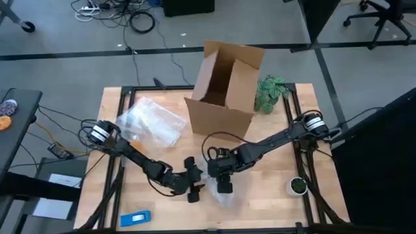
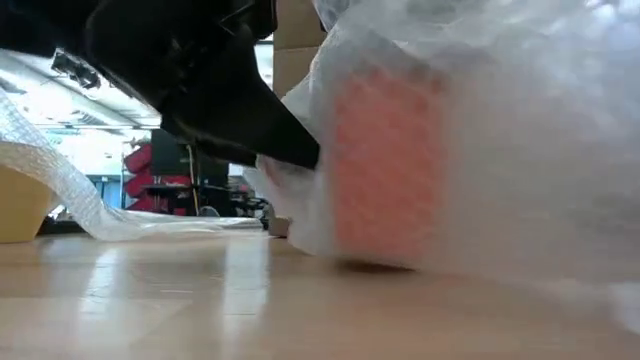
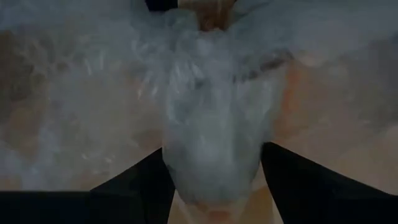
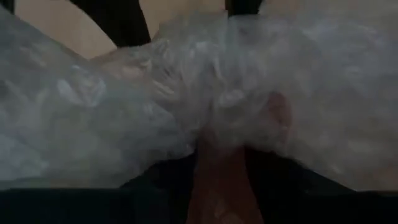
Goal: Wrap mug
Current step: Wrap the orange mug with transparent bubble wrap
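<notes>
**Colours on the table**

The mug (image 2: 385,165) glows orange through its clear, bubbly wrap (image 2: 500,120), which looks whitish and cloudy. The table (image 1: 260,201) is light yellow wood. The cardboard box (image 1: 224,91) is brown. The plant (image 1: 270,92) is green. Both arms are black. A small flat thing (image 1: 136,218) near the table edge is bright blue.
</notes>
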Robot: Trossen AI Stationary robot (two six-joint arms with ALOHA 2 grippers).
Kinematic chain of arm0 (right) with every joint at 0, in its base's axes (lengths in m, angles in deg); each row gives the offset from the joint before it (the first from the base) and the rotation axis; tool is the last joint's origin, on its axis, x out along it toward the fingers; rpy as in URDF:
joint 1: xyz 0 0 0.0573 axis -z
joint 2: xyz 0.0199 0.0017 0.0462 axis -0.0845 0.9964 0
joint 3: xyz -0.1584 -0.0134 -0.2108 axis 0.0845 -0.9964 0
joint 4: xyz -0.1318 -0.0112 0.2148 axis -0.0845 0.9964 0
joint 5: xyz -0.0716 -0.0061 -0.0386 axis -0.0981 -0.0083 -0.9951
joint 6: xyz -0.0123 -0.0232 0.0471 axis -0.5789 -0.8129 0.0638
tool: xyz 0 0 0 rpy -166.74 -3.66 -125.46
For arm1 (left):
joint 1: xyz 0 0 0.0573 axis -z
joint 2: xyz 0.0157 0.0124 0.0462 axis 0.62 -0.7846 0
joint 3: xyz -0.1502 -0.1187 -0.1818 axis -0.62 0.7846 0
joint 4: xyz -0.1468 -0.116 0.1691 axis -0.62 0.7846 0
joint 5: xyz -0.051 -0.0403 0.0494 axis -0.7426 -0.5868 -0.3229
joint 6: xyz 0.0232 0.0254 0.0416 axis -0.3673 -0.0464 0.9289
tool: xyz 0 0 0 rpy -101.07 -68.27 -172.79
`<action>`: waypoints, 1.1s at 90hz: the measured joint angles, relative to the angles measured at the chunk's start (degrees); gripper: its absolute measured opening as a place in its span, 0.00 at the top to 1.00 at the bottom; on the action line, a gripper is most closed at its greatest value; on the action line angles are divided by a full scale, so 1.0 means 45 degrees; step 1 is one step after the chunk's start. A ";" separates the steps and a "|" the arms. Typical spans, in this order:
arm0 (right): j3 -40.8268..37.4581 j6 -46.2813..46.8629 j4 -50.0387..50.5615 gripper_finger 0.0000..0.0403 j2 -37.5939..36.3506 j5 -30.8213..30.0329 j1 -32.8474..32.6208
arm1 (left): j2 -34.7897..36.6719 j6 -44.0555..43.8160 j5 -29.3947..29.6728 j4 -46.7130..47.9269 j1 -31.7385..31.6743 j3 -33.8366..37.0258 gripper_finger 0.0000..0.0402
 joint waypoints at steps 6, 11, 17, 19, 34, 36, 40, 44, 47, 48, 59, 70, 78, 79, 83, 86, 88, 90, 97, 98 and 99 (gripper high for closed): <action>-0.0005 0.0064 0.0054 0.68 0.0000 -0.0030 -0.0131 | -0.0273 0.0004 0.0025 -0.0364 0.0000 -0.0003 0.48; 0.0042 0.0079 0.0133 0.68 -0.0015 -0.0063 -0.0215 | -0.0343 0.0011 -0.0022 -0.0472 0.0000 -0.0010 0.48; 0.0349 0.0146 0.0583 0.68 -0.0031 -0.0078 -0.0300 | -0.0344 0.0074 -0.0019 -0.0478 -0.0005 -0.0015 0.48; 0.0518 0.0160 0.0813 0.68 -0.0019 -0.0121 -0.0310 | -0.0334 0.0089 -0.0019 -0.0468 -0.0005 -0.0015 0.48; 0.1978 0.0194 0.2984 0.68 0.0005 -0.0390 -0.0381 | -0.0247 0.0167 0.0294 -0.0345 -0.0091 -0.0029 0.48; 0.2191 0.0193 0.3105 0.68 -0.0005 -0.0386 -0.0398 | -0.0247 0.0167 0.0344 -0.0342 -0.0092 -0.0029 0.48; 0.2627 0.0173 0.3433 0.68 -0.0035 -0.0386 -0.0425 | -0.0207 0.0176 0.0402 -0.0311 -0.0092 -0.0029 0.48; 0.3002 0.0154 0.3811 0.68 -0.0051 -0.0366 -0.0451 | -0.0071 0.0334 0.0406 -0.0159 -0.0087 -0.0029 0.48; 0.3202 0.0145 0.3957 0.68 -0.0058 -0.0354 -0.0478 | -0.0015 0.0415 0.0413 -0.0138 -0.0083 -0.0034 0.48; 0.3253 0.0136 0.3973 0.68 -0.0058 -0.0347 -0.0491 | -0.0005 0.0435 0.0425 -0.0143 -0.0083 -0.0034 0.48; 0.3684 0.0082 0.4271 0.68 -0.0063 -0.0356 -0.0555 | 0.0213 0.0715 0.0425 -0.0072 -0.0078 -0.0039 0.48; 0.3683 0.0063 0.4676 0.68 -0.0083 -0.0580 -0.0555 | 0.0587 0.0727 0.0320 0.0208 -0.0063 -0.0039 0.48; 0.3386 0.0080 0.4745 0.68 -0.0083 -0.0832 -0.0541 | 0.0908 0.0730 0.0273 0.0765 -0.0053 -0.0041 0.48; 0.3333 0.0099 0.4750 0.68 -0.0083 -0.0835 -0.0534 | 0.0951 0.0729 0.0266 0.0837 -0.0051 -0.0043 0.48; 0.3106 0.0165 0.4784 0.68 -0.0083 -0.0852 -0.0481 | 0.1095 0.0725 0.0239 0.1176 -0.0049 -0.0044 0.48; 0.2898 0.0169 0.4720 0.68 -0.0083 -0.0847 -0.0444 | 0.1168 0.0721 0.0243 0.1308 -0.0049 -0.0039 0.48; 0.2743 0.0175 0.4614 0.68 -0.0083 -0.0840 -0.0438 | 0.1219 0.0727 0.0235 0.1333 -0.0047 -0.0039 0.48; 0.2581 0.0230 0.4505 0.68 -0.0088 -0.0816 -0.0435 | 0.1254 0.0733 0.0226 0.1336 -0.0038 -0.0039 0.48; 0.1846 0.0468 0.3858 0.68 -0.0097 -0.0554 -0.0384 | 0.1279 0.0740 0.0229 0.1188 -0.0029 -0.0039 0.48; 0.1742 0.0490 0.3716 0.68 -0.0097 -0.0479 -0.0378 | 0.1279 0.0743 0.0226 0.1176 -0.0028 -0.0039 0.48; 0.1643 0.0504 0.3593 0.68 -0.0097 -0.0411 -0.0371 | 0.1279 0.0745 0.0223 0.1169 -0.0026 -0.0039 0.48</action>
